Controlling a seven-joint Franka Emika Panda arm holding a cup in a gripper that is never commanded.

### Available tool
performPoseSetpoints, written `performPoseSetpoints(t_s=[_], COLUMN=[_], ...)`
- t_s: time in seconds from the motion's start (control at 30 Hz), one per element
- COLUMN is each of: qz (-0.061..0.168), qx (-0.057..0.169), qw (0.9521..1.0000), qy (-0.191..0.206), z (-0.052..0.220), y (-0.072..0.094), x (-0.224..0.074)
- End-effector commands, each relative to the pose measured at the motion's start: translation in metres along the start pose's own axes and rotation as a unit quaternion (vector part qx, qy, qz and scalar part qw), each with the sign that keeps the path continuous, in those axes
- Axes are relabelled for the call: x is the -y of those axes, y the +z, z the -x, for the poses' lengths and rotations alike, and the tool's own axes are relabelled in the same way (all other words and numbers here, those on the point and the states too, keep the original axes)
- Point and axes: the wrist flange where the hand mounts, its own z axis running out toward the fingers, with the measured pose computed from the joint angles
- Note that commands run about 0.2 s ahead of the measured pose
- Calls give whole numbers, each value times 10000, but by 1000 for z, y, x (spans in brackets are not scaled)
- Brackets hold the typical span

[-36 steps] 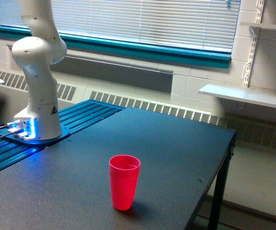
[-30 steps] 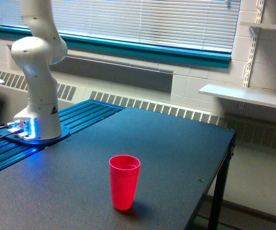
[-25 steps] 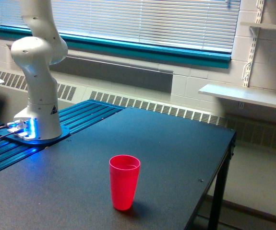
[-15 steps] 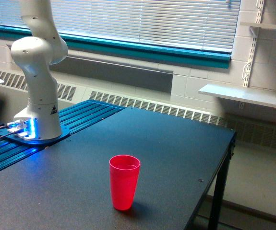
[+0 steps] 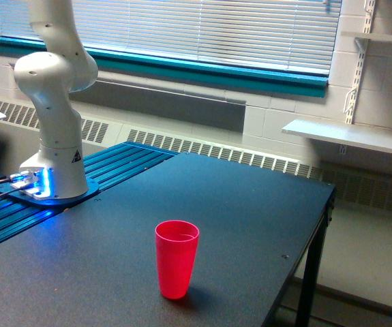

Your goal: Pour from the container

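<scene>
1. A red plastic cup [image 5: 177, 258] is standing upright on the near part of a dark table [image 5: 250, 204], its open mouth facing up; nothing can be made out inside it from this angle.

2. The white base and lower links of the robot arm [image 5: 52, 102] are rising at the exterior view's left, bolted to a blue ribbed platform [image 5: 107, 170] that is sitting just beside the table's left edge, with a blue light glowing at the foot of the base.

3. The arm is running out of the top of the picture, so the gripper is not showing, and how wide it is standing or what it is gripping cannot be told.

4. The container of the task is likewise lying outside the picture; its place, its tilt and the way its long axis is pointing cannot be told.

5. Closed window blinds [image 5: 202, 27] over a teal sill are filling the far wall, with a radiator grille running below them.

6. A white wall shelf [image 5: 349, 136] is hanging at the far right, well apart from the cup.
</scene>
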Motion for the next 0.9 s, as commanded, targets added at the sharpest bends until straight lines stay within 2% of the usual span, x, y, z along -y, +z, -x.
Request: performPoseSetpoints(t_s=[0.03, 0.27, 0.6, 0.8, 0.9], qz=[388, 904, 1337, 1689, 1788], qx=[-132, -164, -149, -42, -7], qw=[9962, 9891, 9756, 9644, 9577], qy=[769, 1152, 1738, 2037, 2254], z=[-24, -29, -19, -2, 3], y=[10, 21, 18, 19, 20], x=[-47, -94, -147, -176, -190])
